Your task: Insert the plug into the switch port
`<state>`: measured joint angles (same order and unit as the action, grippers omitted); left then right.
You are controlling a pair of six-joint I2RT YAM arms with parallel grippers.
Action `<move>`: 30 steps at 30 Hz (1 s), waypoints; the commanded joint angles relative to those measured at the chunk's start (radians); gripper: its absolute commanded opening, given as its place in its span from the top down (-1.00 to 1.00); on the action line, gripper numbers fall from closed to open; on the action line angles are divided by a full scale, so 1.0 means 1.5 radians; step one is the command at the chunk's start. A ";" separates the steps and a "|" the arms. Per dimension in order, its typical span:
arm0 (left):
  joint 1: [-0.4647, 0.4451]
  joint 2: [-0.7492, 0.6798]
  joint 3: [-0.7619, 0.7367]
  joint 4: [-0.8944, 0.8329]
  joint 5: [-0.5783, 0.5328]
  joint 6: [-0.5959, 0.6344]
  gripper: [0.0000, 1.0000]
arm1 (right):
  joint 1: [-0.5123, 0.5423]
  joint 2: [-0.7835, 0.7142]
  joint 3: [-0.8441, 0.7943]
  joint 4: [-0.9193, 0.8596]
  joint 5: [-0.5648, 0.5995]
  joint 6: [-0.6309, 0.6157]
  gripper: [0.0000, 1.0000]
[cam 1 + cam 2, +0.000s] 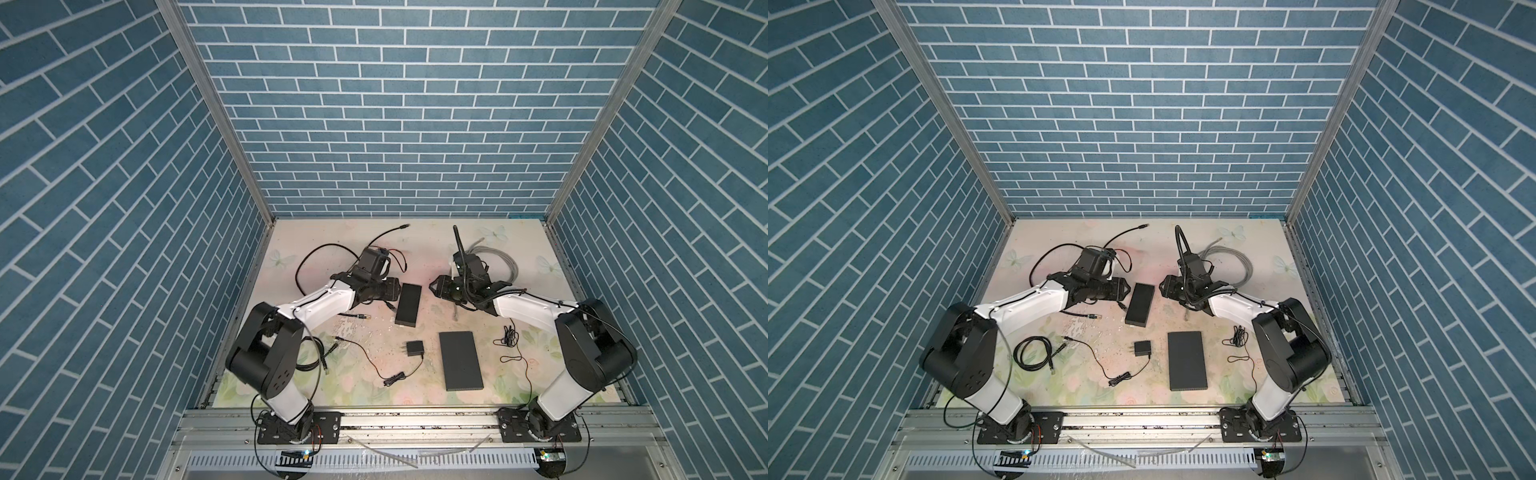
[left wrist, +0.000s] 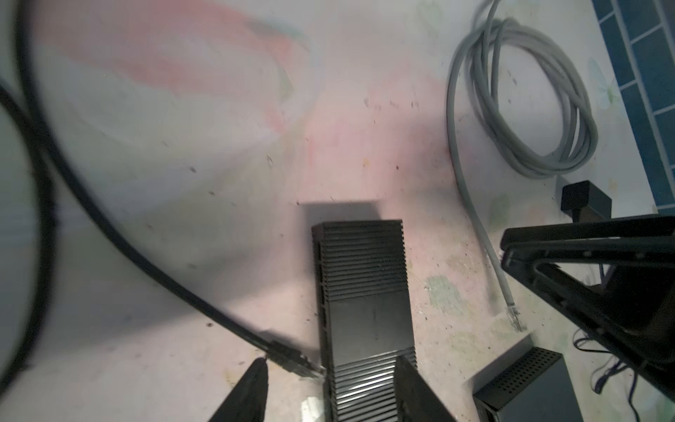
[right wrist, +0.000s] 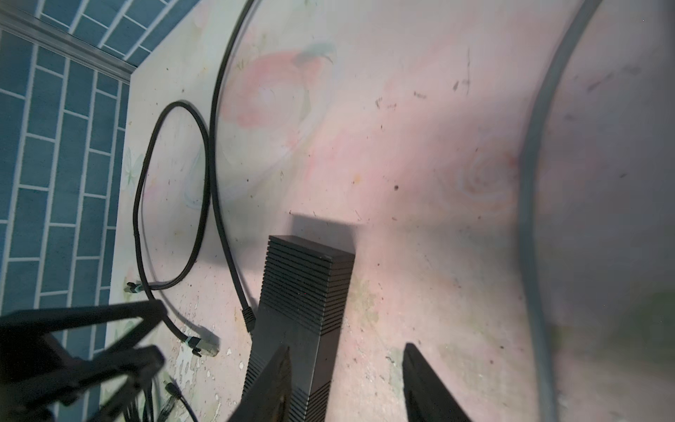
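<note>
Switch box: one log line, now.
ribbed black plastic switch box flat | black cable plug beside it, not inserted | left end effector open | right end effector open

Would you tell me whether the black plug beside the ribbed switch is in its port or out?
Out: the plug lies beside the switch, its whole tip exposed.

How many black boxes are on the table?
3: a narrow ribbed box in the middle, a bigger flat box nearer the front, and a tiny plug box beside it. None seems hidden.
</note>
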<state>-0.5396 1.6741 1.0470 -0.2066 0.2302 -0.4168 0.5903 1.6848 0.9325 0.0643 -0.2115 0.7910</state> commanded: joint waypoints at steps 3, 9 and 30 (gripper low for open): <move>-0.007 0.047 0.001 0.050 0.073 -0.052 0.04 | 0.025 0.076 0.037 0.048 -0.032 0.103 0.08; -0.024 0.084 -0.009 0.093 0.104 -0.082 0.13 | 0.033 0.129 0.063 0.095 -0.047 0.135 0.31; -0.025 0.095 0.005 0.044 0.058 -0.062 -0.19 | 0.047 0.143 0.089 0.088 -0.053 0.130 0.11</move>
<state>-0.5694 1.7760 1.0557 -0.1665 0.2756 -0.5026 0.6472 1.8980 1.0554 0.1799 -0.2779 0.9649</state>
